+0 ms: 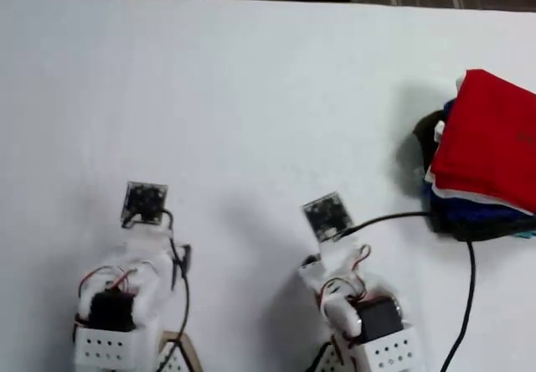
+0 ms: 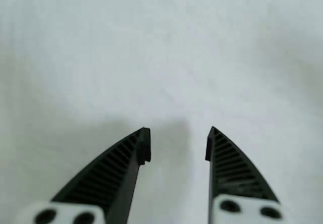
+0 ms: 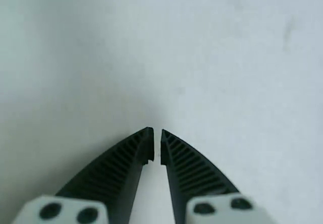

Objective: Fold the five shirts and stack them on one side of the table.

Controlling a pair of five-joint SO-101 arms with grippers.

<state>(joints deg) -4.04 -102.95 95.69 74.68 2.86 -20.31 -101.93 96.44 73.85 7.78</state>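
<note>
High view: I see the shirt stack (image 1: 490,150) at the tabletop's (image 1: 251,95) right edge, nearer one arm (image 1: 356,297). My left jaws are open and empty. My right jaws are almost shut and empty.

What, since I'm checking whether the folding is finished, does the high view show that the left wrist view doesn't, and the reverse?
High view's own: the stack of folded shirts at the picture's right edge, a red shirt on top, plus one arm, a second arm and a black cable. Left wrist view's own: the left gripper close up, fingers apart with nothing between them. Shared: the white table.
</note>
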